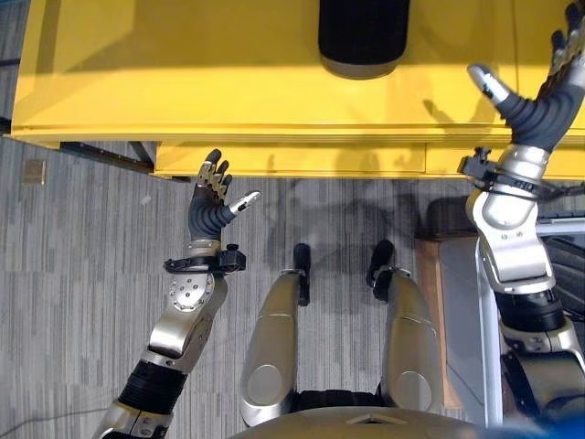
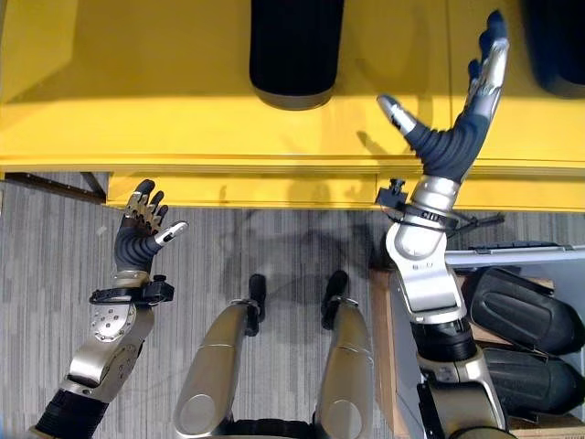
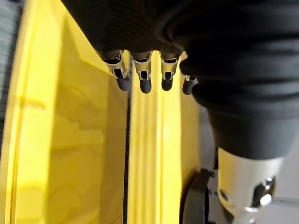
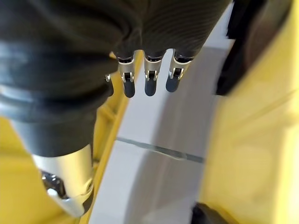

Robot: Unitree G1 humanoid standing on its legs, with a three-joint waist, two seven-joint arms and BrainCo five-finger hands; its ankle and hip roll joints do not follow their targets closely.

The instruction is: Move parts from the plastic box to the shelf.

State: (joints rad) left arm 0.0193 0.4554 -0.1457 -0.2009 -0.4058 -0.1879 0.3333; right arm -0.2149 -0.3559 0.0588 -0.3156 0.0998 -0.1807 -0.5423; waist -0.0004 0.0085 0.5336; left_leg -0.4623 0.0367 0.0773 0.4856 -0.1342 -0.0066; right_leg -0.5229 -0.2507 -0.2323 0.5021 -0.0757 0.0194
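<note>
— Two dark parts [image 2: 516, 311] are lying in the plastic box [image 2: 512, 251] by the robot's right side in the right eye view, partly cut off at the edge. What else is showing?

— One black part [image 1: 363, 37] is standing on the yellow shelf [image 1: 183, 73] in the left eye view, its top cut off. The right hand [image 1: 535, 105] is reaching over the shelf with fingers spread, holding nothing. The left hand [image 1: 212, 203] is hovering just before the shelf's front edge, fingers loose and empty.

— And the wrist views?

— Each is showing relaxed fingertips [image 3: 145, 86], the left over yellow shelf surfaces, the right over a pale grey surface. Grey carpet [image 1: 73, 274] is covering the floor.
</note>
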